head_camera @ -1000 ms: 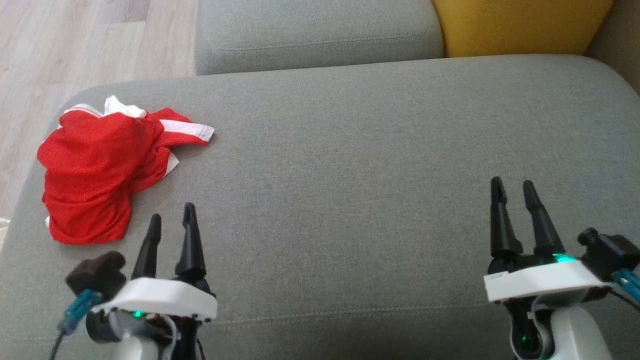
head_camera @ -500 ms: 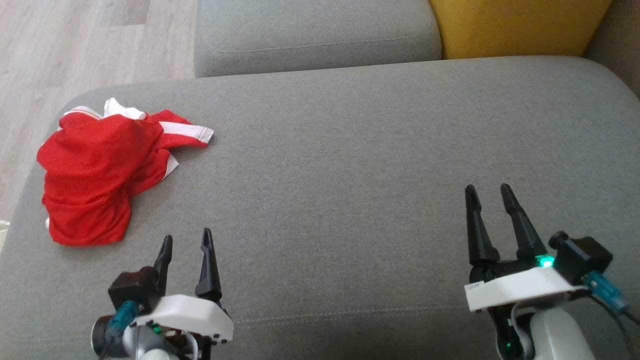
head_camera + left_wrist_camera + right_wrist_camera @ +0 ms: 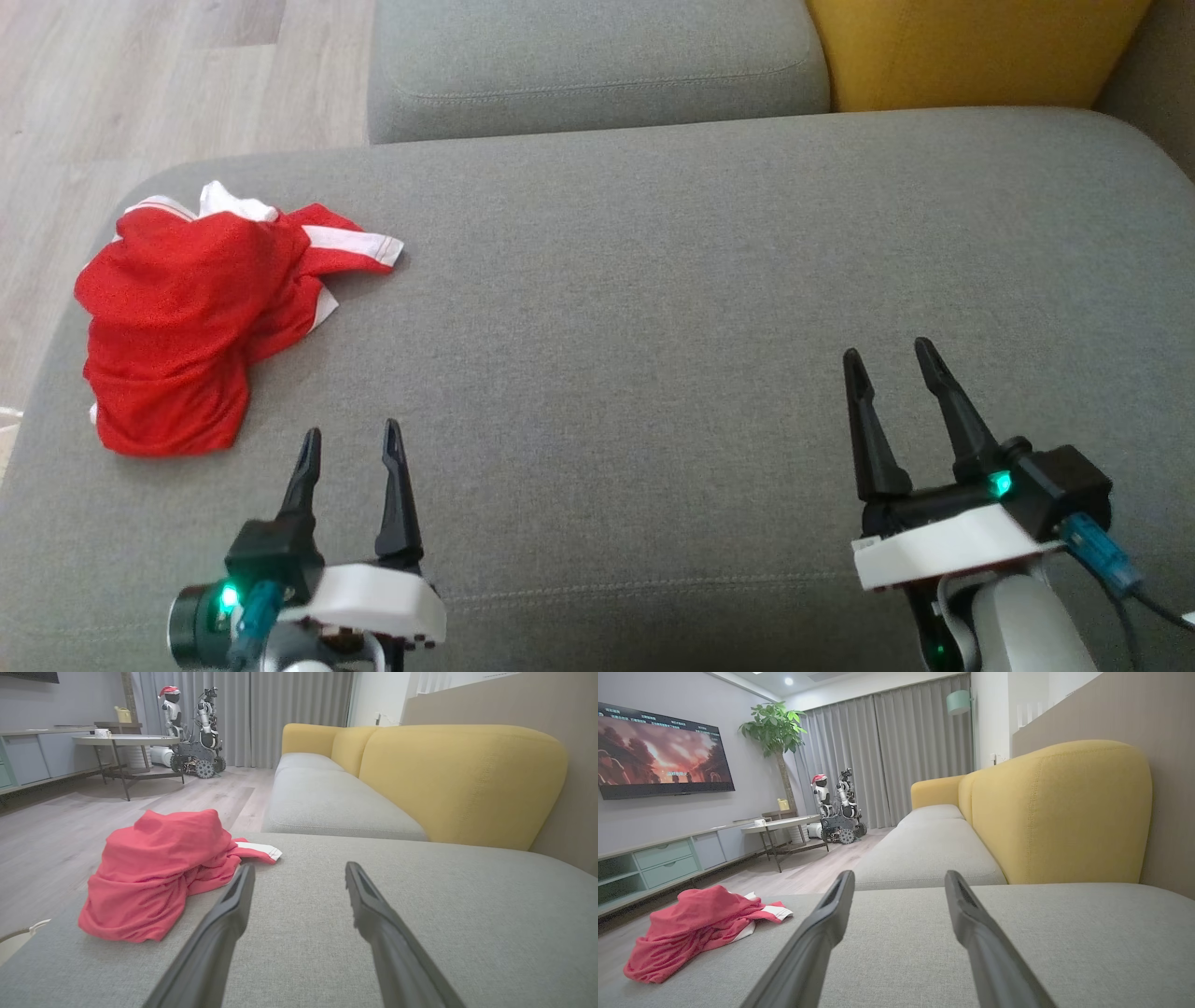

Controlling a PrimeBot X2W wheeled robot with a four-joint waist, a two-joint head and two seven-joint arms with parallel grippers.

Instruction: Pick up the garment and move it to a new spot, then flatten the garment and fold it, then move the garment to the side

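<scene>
The crumpled red mesh garment with white trim (image 3: 177, 327) lies in a heap at the far left end of the wide grey fabric sofa cushion (image 3: 653, 280). It sits close to the cushion's rounded left edge, beyond which the pale wooden floor (image 3: 140, 75) begins. Neither of the 2 grippers touches it. The left gripper (image 3: 350, 429) hangs over bare cushion just to the right of the heap and nearer the robot, its 2 dark fingers spread apart and empty. The right gripper (image 3: 886, 349) is well apart on the right side, likewise spread and empty. The pick-up looks not yet begun. The main risk, as I judge it, is the edge: if the left gripper pushes into the heap sideways rather than coming down on it, the light, probably slippery cloth could be nudged off the cushion onto the floor. A pinch on only the top layer, or on the white-banded flap (image 3: 359, 245) sticking out to the right, may lift 1 thin fold while the rest drags, stretches or slides free. Going too deep could catch the upholstery along with the garment. The heap is bunched and its outline hidden, so its corners cannot be told yet, and a poor first grasp could leave it twisted at the new spot.
</scene>
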